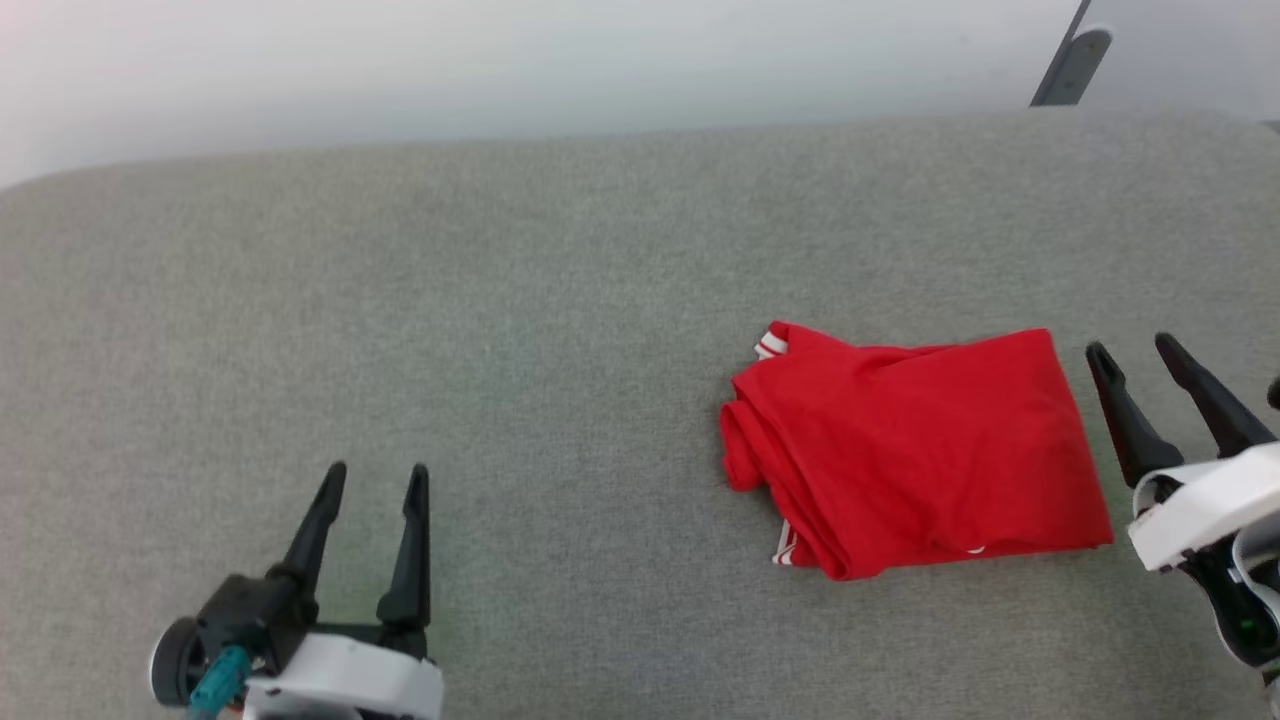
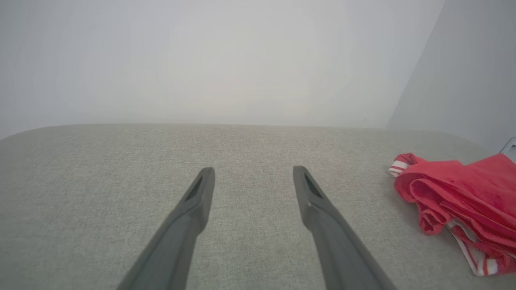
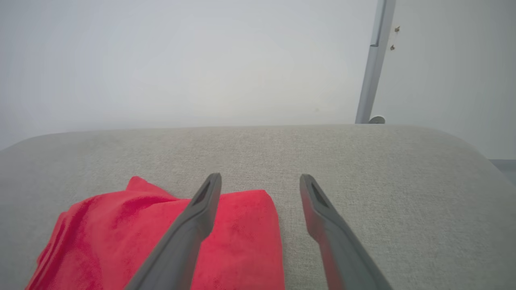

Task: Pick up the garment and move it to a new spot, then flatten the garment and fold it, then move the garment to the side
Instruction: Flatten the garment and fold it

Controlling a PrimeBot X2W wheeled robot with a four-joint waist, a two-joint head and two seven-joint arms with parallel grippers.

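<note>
The red garment point(image 1: 915, 450) lies folded into a compact rectangle on the grey fabric surface point(image 1: 560, 300), right of centre, with white-and-red striped trim peeking out at its far left corner and near its front edge. My right gripper point(image 1: 1135, 355) stands open just beyond its right edge, clear of the cloth. In the right wrist view the garment point(image 3: 242, 241) lies under and left of the open right gripper point(image 3: 260, 180). My left gripper point(image 1: 378, 476) is open and empty at the lower left, far from it. The left wrist view has the left gripper point(image 2: 254, 172) open and the garment point(image 2: 463, 201) at its right edge.
The grey surface ends in a rounded far edge against a pale wall point(image 1: 500, 70). A grey metal post point(image 1: 1070, 60) stands beyond the far right corner, the same post point(image 3: 373, 64) showing in the right wrist view. Bare fabric stretches left of the garment.
</note>
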